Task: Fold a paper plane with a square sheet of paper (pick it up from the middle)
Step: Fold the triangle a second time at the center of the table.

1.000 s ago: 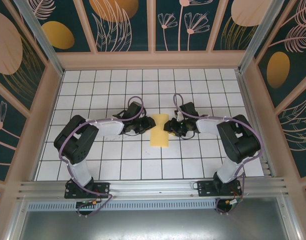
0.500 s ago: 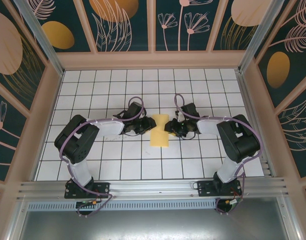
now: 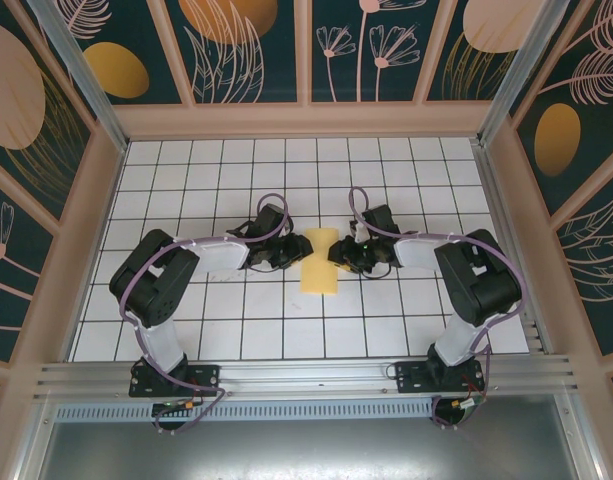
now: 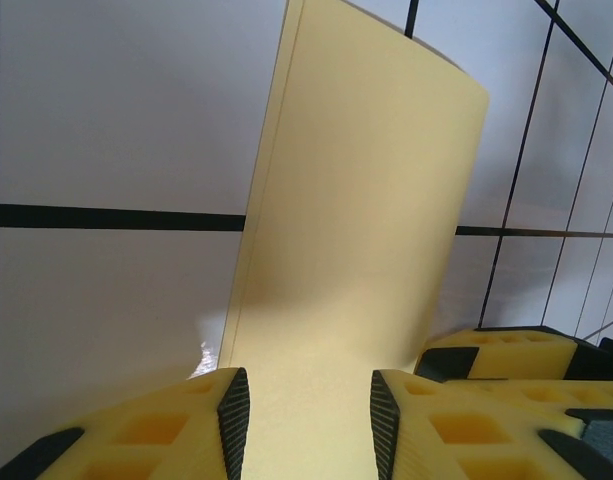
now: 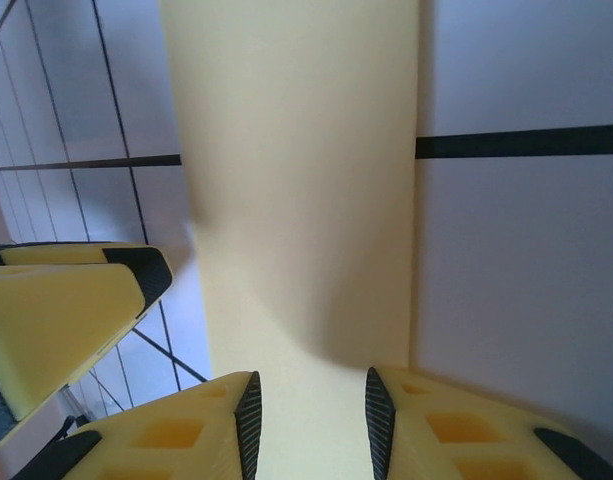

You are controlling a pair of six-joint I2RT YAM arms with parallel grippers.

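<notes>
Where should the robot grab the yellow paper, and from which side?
By its long side edges, one gripper from each side. The paper is a thin, narrow folded strip lying low on the table, and its long edges face the left gripper and the right gripper. From above there is probably nothing to pinch, but an edge can slip into open jaws.

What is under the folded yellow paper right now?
The white gridded table; black grid lines run in under the folded yellow paper in both wrist views. The patch directly beneath it is covered.
</notes>
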